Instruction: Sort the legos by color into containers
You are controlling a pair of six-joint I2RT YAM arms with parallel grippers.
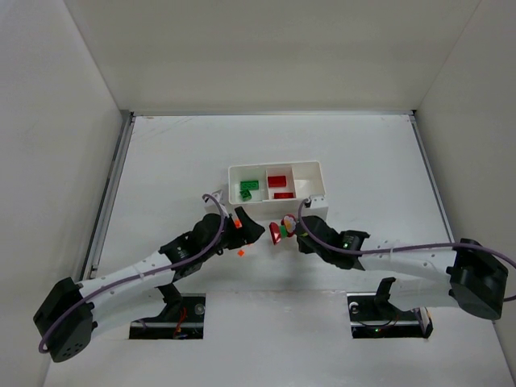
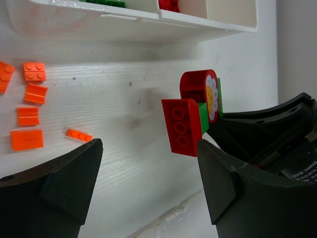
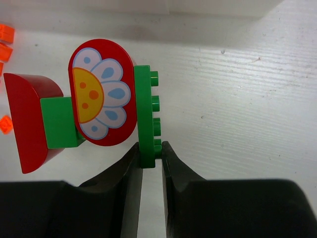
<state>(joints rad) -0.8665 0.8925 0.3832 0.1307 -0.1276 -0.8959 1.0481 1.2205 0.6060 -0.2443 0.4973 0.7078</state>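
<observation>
My right gripper (image 3: 150, 148) is shut on the green plate (image 3: 146, 119) of a stuck-together lego cluster: a red flower-print piece (image 3: 102, 91), a green block (image 3: 59, 122) and a red rounded brick (image 3: 29, 121). It holds the cluster (image 1: 279, 232) just above the table, in front of the white tray (image 1: 316, 169). My left gripper (image 2: 148, 173) is open, and the cluster's red brick (image 2: 182, 126) sits close by its right finger (image 2: 233, 183). Green bricks (image 1: 248, 189) lie in the tray's left compartment and red ones (image 1: 279, 184) in the middle. The right compartment (image 1: 308, 179) looks empty.
Several small orange pieces (image 2: 29, 106) lie on the table left of my left gripper, below the tray's front wall (image 2: 124, 22). Some show at the left edge of the right wrist view (image 3: 5, 42). One orange bit (image 1: 241, 252) lies near the left arm.
</observation>
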